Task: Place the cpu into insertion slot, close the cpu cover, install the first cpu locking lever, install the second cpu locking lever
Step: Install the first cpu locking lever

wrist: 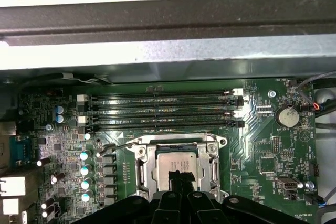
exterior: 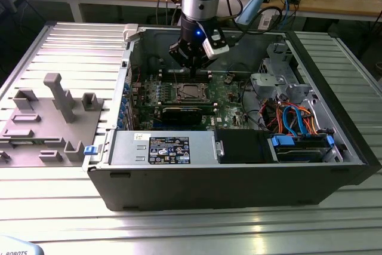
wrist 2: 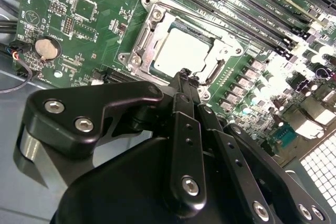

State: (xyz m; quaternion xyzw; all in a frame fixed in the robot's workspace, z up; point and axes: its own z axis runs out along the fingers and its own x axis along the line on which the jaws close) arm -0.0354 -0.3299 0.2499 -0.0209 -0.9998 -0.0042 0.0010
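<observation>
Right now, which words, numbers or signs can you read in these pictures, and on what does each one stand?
Only "ROBOTS" and "BATTERY" can be quoted with confidence.
Sticker on the grey power supply box: dense print, too small to read.
White lettering on the motherboard: "BATTERY" beside the coin cell; the rest too small to read.
White object at the exterior view's lower left corner: "ROBOTS"; the lettering before it cut off by the edge.
</observation>
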